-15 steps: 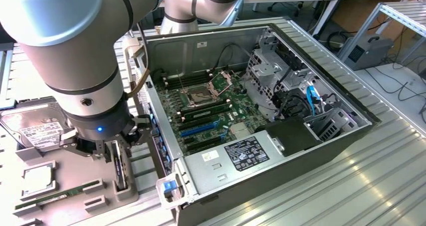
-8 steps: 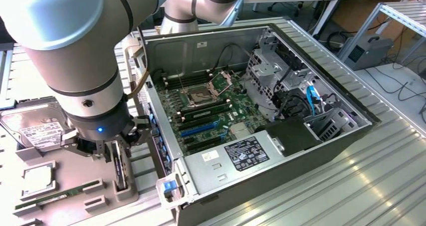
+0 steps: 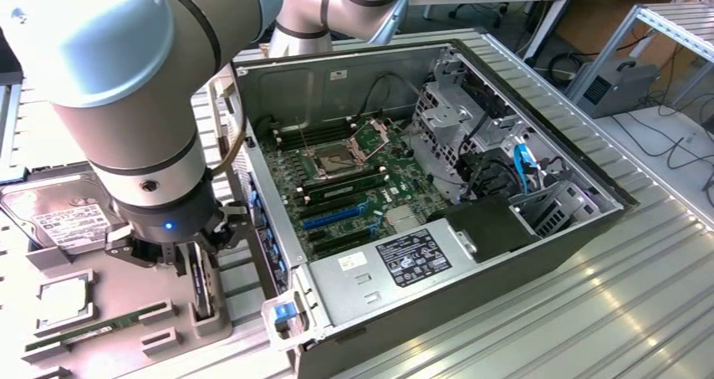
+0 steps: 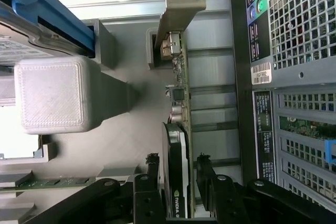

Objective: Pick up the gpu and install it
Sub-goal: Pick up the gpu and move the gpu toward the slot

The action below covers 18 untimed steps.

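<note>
- Gpu (image 3: 202,295) is standing on its edge in a slot of the grey tray (image 3: 140,289), at the exterior view's left, just beside the open computer case (image 3: 446,228) and outside it.
- In the exterior view, the arm (image 3: 134,103) is reaching down over the tray, and the claw (image 3: 192,266) is sitting around the top of the card.
- A hard drive (image 3: 62,220) with a white label is lying at that view's far left, and a green memory stick (image 3: 84,333) is lying in a groove nearer the tray's front.
- Inside the case the motherboard (image 3: 346,186) is lying bare.
- In the wrist view, the gpu (image 4: 177,145) is running edge-on between the two black fingers (image 4: 153,174), with its silvery bracket (image 4: 178,9) at the far end.
- The claw (image 4: 178,182) is standing apart, one finger on each side of the card with a little space showing, and it is clamping nothing.
- The case's perforated wall (image 4: 299,51) is running alongside the card, and a grey block (image 4: 52,93) of the tray is standing on the other side.
</note>
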Tool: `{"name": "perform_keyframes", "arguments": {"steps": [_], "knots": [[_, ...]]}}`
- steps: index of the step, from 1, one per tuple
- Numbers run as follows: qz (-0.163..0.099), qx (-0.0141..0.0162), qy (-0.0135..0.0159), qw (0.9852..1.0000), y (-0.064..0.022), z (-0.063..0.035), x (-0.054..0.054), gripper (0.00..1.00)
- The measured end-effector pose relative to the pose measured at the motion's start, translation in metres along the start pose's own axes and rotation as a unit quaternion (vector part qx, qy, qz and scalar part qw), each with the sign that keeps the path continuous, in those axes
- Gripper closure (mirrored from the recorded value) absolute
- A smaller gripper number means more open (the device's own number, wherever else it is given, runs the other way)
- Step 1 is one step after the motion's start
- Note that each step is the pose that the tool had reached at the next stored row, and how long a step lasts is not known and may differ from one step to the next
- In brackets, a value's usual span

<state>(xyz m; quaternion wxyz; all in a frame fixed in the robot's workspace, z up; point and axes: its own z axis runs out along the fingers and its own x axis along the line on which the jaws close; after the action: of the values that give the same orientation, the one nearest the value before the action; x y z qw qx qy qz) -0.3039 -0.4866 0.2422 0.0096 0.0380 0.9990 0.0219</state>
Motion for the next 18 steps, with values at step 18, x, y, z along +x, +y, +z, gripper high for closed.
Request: {"name": "perform_keyframes", "arguments": {"steps": [18], "knots": [[0.000,0.0000,0.0000,1.0000,0.0028,0.0002,0.0002,0.73]]}}
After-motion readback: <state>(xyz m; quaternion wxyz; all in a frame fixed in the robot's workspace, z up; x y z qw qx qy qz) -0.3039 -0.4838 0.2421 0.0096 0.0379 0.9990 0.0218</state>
